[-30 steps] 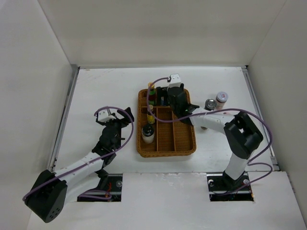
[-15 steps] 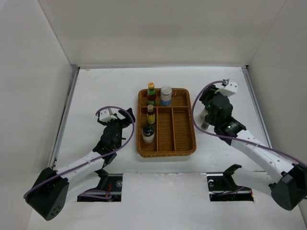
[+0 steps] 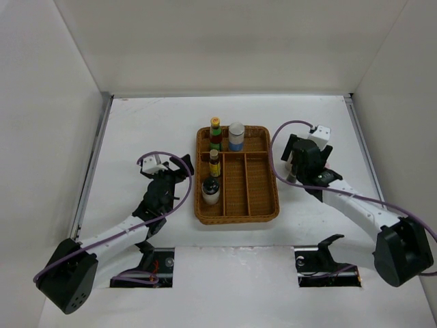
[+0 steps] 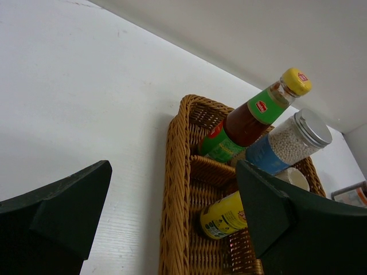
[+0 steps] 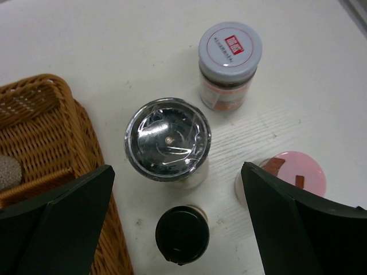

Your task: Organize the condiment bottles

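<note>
Both claws spread and empty, right claw [image 5: 177, 166] above silver-lidded jar [image 5: 167, 137] on desk [image 5: 86, 34], left claw [image 4: 173, 165] facing wicker tray [image 4: 171, 217]

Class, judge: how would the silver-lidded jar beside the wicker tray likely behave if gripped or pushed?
The silver-lidded jar looks wide and fairly low, so probably hard to tip. Its glossy lid may be slippery. The black-capped bottle stands close, so a push might knock it.

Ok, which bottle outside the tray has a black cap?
The smallest bottle, next to the silver-lidded jar; the other caps are silver, grey and pink.
</note>
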